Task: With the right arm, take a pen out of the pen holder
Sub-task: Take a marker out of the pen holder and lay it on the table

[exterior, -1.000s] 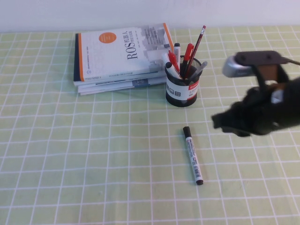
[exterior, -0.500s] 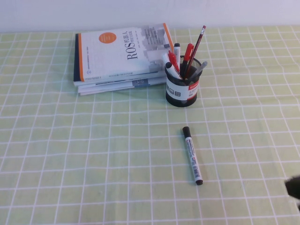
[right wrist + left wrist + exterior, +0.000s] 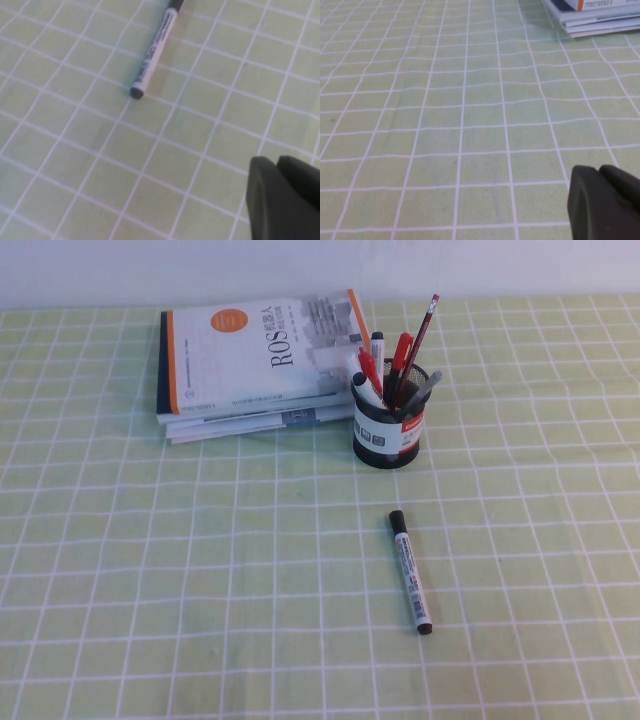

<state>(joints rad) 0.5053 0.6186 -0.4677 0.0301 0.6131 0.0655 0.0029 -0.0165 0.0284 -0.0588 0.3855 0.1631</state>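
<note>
A black mesh pen holder [image 3: 387, 428] stands near the back of the table with several red, white and grey pens upright in it. A white marker with a black cap [image 3: 410, 571] lies flat on the green checked cloth in front of the holder. It also shows in the right wrist view as the marker [image 3: 152, 50]. My right gripper [image 3: 277, 162] is shut on nothing, hanging above the cloth some way from the marker. My left gripper [image 3: 599, 172] is shut and empty over bare cloth. Neither arm appears in the high view.
A stack of books [image 3: 255, 360] lies just left of the pen holder at the back; its corner [image 3: 592, 17] shows in the left wrist view. A white wall bounds the table's far edge.
The right arm, a second ago over the table to the right of the marker, has pulled back toward the near right and left the high view. The marker and holder have not moved.
</note>
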